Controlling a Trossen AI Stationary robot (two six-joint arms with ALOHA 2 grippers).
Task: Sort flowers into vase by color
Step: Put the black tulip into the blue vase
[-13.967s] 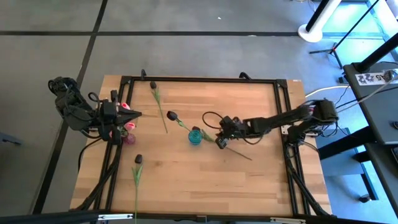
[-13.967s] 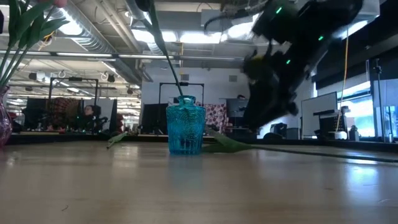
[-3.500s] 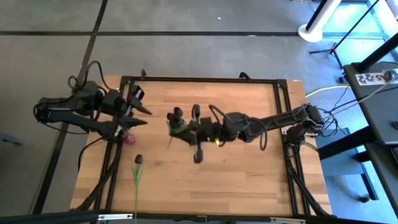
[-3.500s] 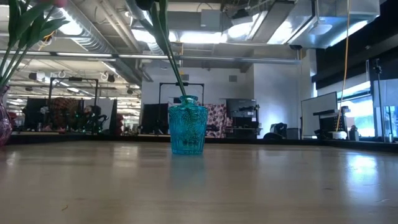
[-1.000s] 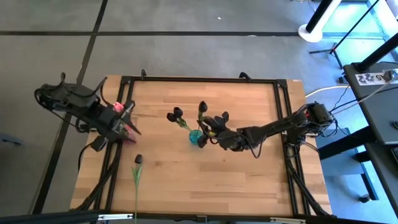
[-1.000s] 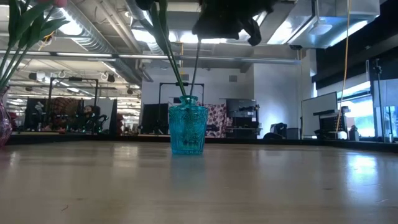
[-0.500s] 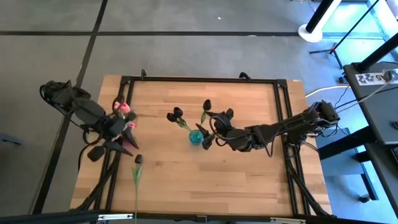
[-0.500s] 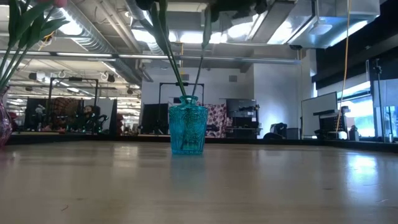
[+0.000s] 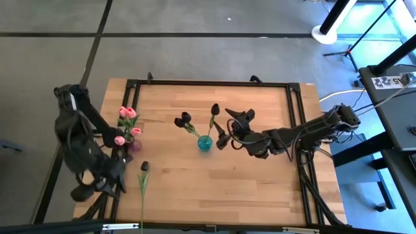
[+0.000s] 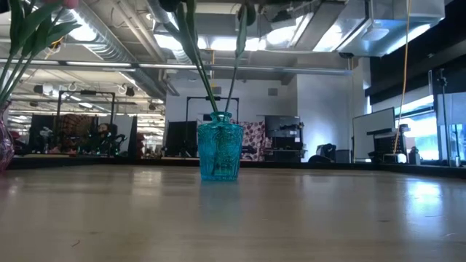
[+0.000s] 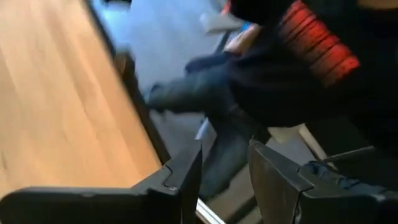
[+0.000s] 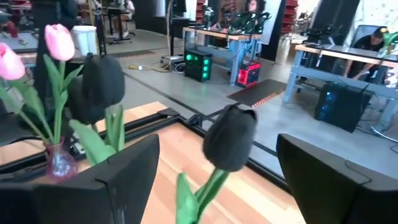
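The blue glass vase (image 9: 205,143) stands mid-frame on the wooden table (image 9: 260,188), holding three dark tulips (image 9: 215,109). The right gripper (image 9: 229,127), just right of it, is spread wide, holding nothing. The left gripper (image 9: 97,188), lower left, has fingers slightly apart. One dark tulip (image 9: 143,170) lies flat nearby. Pink tulips (image 9: 127,114) stand in a purple vase (image 9: 134,144).

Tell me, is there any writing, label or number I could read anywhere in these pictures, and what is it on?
No text here can be read for certain.
White label on the dark bench to the right of the table, high view: bold dark characters, too small to read.
Teal vase, pink-tinted vase, wooden table: no markings visible.
Room behind, low and right wrist views: no legible signs.
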